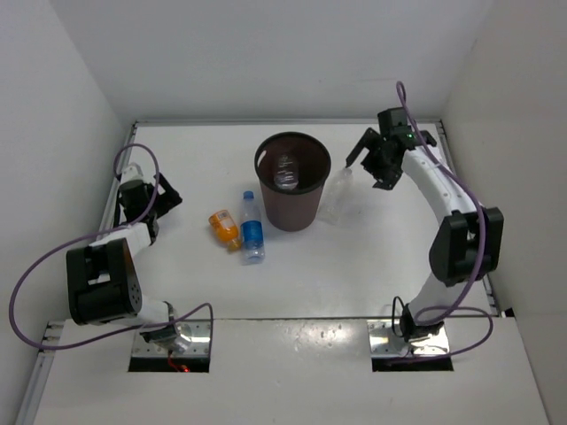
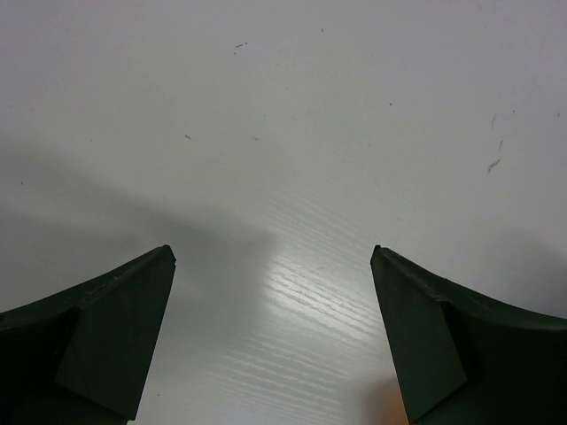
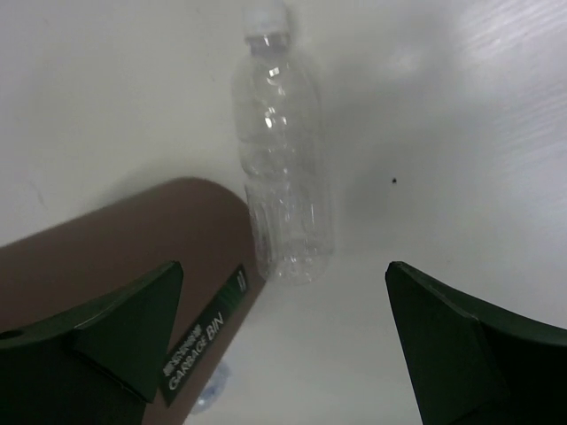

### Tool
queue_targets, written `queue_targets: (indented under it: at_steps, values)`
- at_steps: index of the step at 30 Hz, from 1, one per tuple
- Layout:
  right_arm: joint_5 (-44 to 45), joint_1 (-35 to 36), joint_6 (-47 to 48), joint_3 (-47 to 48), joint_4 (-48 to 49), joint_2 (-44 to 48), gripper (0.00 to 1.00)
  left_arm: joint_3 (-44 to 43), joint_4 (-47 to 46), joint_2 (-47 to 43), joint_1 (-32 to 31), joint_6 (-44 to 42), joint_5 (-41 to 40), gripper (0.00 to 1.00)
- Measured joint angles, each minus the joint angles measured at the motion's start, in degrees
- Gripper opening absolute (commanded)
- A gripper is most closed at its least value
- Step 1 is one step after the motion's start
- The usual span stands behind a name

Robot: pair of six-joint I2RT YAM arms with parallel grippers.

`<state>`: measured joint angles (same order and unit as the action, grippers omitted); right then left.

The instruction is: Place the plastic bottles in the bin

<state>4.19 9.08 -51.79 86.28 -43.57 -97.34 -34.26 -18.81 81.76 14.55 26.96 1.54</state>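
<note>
**One bottle binned, three left on the table**

A binned bottle, clear, is seen inside the bin. The orange bottle and the blue-labelled bottle are laid side by side just left of it, and the plain clear bottle is laid just beside its right wall. The right pincer is held over that plain bottle, fingers spread wide and empty, its arm reached far forward and bent inward. The left pincer is likewise held apart and empty over bare table at far left, well apart from the bottles.
</note>
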Motion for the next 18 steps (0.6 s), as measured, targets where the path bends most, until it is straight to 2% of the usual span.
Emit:
queue_targets:
  at_steps: [3,5,8,18]
  values:
    - [-3.7,0.0,0.0,-0.2,-1.0,-3.6,1.00,0.0,0.2,0.0,0.0,-0.1,0.0,1.00]
    - [-4.9,0.1,0.4,3.1,-3.0,-7.4,1.00,0.0,0.2,0.0,0.0,-0.2,0.0,1.00]
    - [-5.5,0.6,0.8,8.3,-3.7,-12.6,1.00,0.0,0.2,0.0,0.0,-0.5,0.0,1.00]
    - [-6.5,1.1,0.9,11.8,-5.4,-22.6,1.00,-0.1,0.3,0.7,0.0,-1.0,0.0,1.00]
